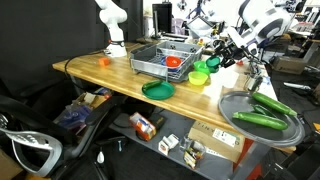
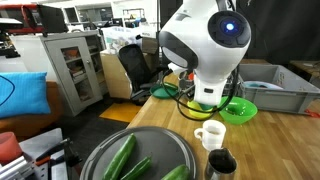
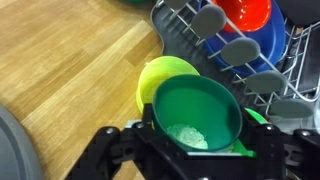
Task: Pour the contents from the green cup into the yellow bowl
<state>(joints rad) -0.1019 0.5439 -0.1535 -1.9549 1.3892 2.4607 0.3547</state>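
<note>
In the wrist view my gripper (image 3: 197, 142) is shut on the dark green cup (image 3: 195, 100), with one black finger on each side of it. I look straight into the cup's mouth; white crumbly contents (image 3: 187, 135) lie inside. The yellow bowl (image 3: 165, 75) sits on the wooden table just beyond the cup, partly hidden by it, and looks empty. In an exterior view the yellow bowl (image 1: 199, 77) lies by the rack, with my gripper (image 1: 214, 55) just above and beyond it; the dark green cup can be seen in it there.
A grey wire dish rack (image 3: 255, 60) (image 1: 150, 62) holding a red-orange bowl (image 3: 245, 12) stands right beside the yellow bowl. A flat green plate (image 1: 158, 89) lies near the table edge. A grey tray (image 1: 235, 103) holds cucumbers (image 1: 262, 120). A bright green bowl (image 2: 238, 110) and a white mug (image 2: 211, 135) stand near the robot base.
</note>
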